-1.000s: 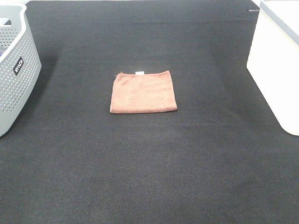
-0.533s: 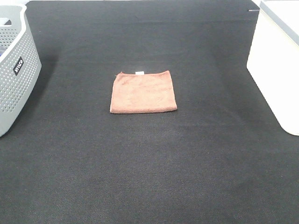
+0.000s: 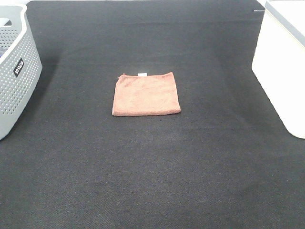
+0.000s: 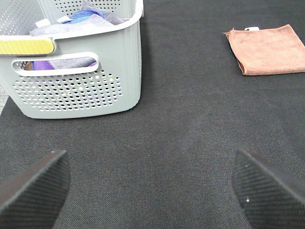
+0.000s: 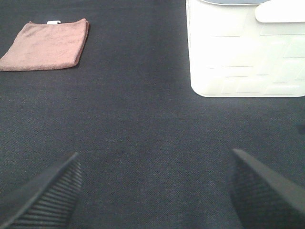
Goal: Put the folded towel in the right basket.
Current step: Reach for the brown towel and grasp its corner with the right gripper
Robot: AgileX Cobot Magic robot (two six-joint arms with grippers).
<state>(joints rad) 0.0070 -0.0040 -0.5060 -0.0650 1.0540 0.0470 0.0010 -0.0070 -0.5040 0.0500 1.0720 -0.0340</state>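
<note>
Black woven fabric covers the bench (image 3: 152,181) from edge to edge. Left gripper (image 4: 152,188): jaws wide apart, nothing between them, bare fabric below. Right gripper (image 5: 155,193): jaws likewise wide apart and empty. Only the jaw tips show in the wrist views. Folded towel (image 3: 146,94): flat at mid-bench, white tag on its far edge, well apart from both grippers. Right basket (image 3: 281,71): white, at the right edge, cut off by the frame. Grey perforated basket (image 3: 14,81): at the left, also cropped, holding coloured cloths (image 4: 81,19).
</note>
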